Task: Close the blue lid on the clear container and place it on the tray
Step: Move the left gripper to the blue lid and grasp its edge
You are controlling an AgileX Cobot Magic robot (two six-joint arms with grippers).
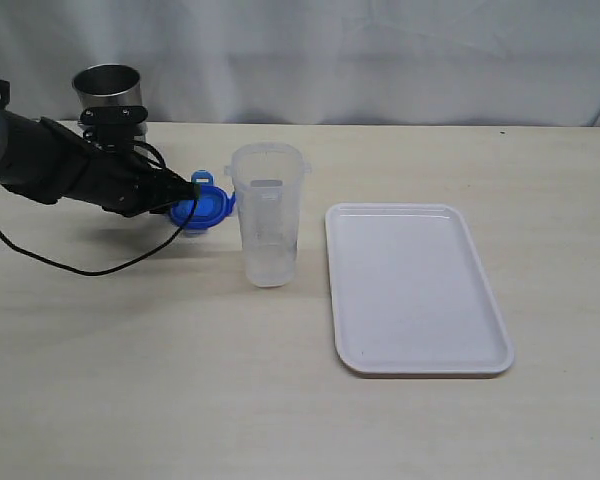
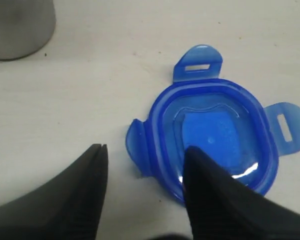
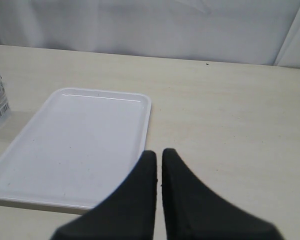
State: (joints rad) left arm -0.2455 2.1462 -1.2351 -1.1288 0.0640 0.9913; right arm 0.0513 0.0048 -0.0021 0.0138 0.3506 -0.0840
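Note:
The blue lid [image 1: 206,208] lies flat on the table just left of the clear container [image 1: 267,215], which stands upright and uncovered. My left gripper [image 1: 192,188] reaches in from the left, low over the lid. In the left wrist view it [image 2: 144,156] is open and straddles the near rim of the lid [image 2: 215,132]: one finger is over the lid's inside, the other over bare table. The white tray [image 1: 415,287] lies to the right of the container with nothing on it. My right gripper [image 3: 159,154] is shut on nothing, above the table beside the tray [image 3: 75,145].
A shiny steel cup [image 1: 110,92] stands at the back left, behind the left arm, and shows as the steel cup [image 2: 20,25] in the left wrist view. A black cable [image 1: 80,268] hangs in a loop from the left arm, above the table. A white curtain backs the table.

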